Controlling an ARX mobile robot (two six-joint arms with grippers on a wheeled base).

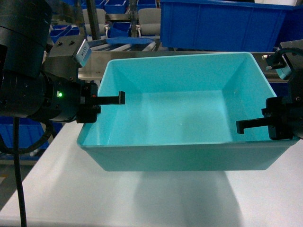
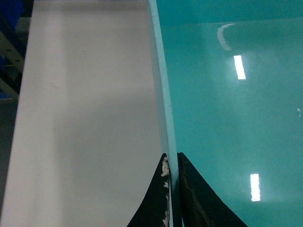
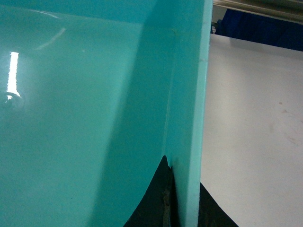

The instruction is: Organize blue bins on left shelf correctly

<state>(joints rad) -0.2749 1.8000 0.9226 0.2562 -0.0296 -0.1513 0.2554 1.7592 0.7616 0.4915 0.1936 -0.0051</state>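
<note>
The light turquoise bin point(image 1: 180, 109) fills the middle of the head view, held level above the white table point(image 1: 47, 189) with its shadow underneath. My left gripper point(image 1: 102, 99) is shut on its left wall, one finger inside and one outside. The left wrist view shows that gripper point(image 2: 171, 158) pinching the thin rim of the bin point(image 2: 227, 118). My right gripper point(image 1: 265, 124) is shut on the right wall; in its wrist view the gripper point(image 3: 183, 172) straddles the wall of the bin point(image 3: 71, 118). Nothing lies inside the bin. The left shelf point(image 1: 128, 43), a steel rack, stands behind it.
A large dark blue bin point(image 1: 222, 23) sits behind the turquoise one at upper right, and smaller dark blue bins point(image 1: 118, 28) rest on the rack. The table point(image 2: 85, 118) extends left of the bin, and the table point(image 3: 255, 118) also runs to its right.
</note>
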